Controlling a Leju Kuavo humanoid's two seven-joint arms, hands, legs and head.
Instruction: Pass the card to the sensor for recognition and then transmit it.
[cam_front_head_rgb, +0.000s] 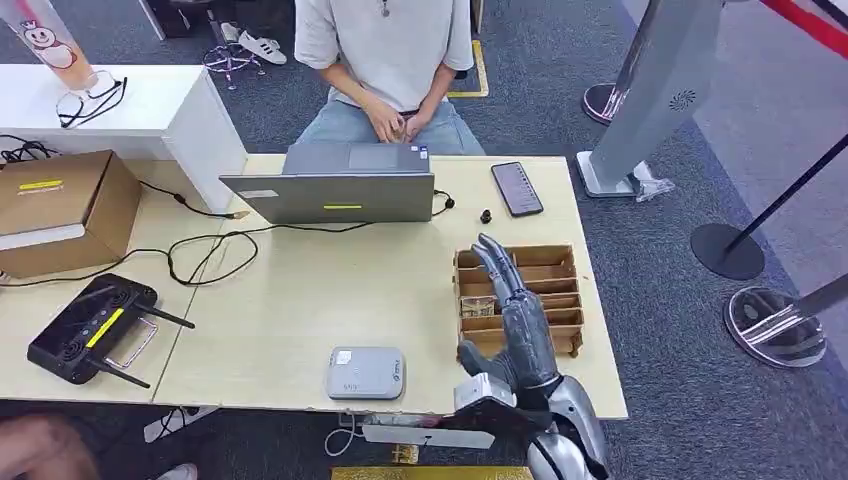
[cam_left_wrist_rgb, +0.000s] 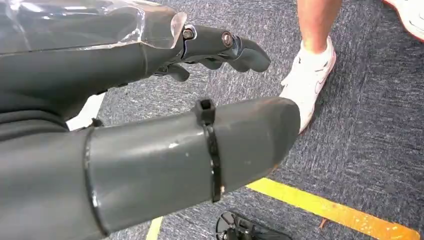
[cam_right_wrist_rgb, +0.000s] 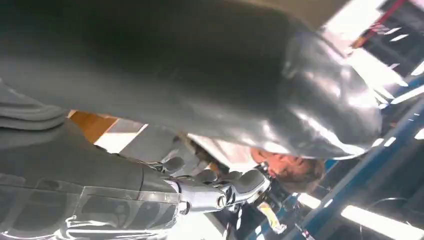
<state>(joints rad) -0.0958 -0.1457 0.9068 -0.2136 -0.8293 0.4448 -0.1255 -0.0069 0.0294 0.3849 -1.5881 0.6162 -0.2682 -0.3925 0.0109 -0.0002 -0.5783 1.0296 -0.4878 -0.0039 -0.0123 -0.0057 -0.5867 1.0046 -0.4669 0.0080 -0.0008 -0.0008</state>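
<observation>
Card (cam_front_head_rgb: 478, 305): prob. the small pale piece in a slot of the wooden divider tray (cam_front_head_rgb: 560, 262) at the far-right part of the surface (cam_front_head_rgb: 300, 300); too small to confirm. It lies just beside the right hand (cam_front_head_rgb: 510, 310), on the laptop side of it, and I can't tell if they touch.

Right hand reaches fwd over the tray, palm over the near compartments, fingers (cam_front_head_rgb: 495, 262) stretched out long toward the tray's far edge, w/ nothing held. In the right wrist view the fingers (cam_right_wrist_rgb: 240, 185) are slightly bent at the tips, apart from the thumb, nothing between.

Sensor (cam_front_head_rgb: 366, 372), a flat grey-white reader w/ a cable, sits near the front edge of the surface, left of the right arm and well apart from the tray.

Left hand (cam_left_wrist_rgb: 125, 65) hangs over grey carpet; fingers (cam_left_wrist_rgb: 240, 47) loosely bent, thumb spread away from them, holding nothing. A person's white shoe (cam_left_wrist_rgb: 307, 80) and a yellow floor line (cam_left_wrist_rgb: 330, 210) lie beyond it.

Also on the surface: grey laptop (cam_front_head_rgb: 340, 185) at the far edge, black phone (cam_front_head_rgb: 517, 188) to its right, cardboard box (cam_front_head_rgb: 60, 210) far left, and black antenna device (cam_front_head_rgb: 90, 330) front left. A person (cam_front_head_rgb: 385, 60) sits behind the laptop.
</observation>
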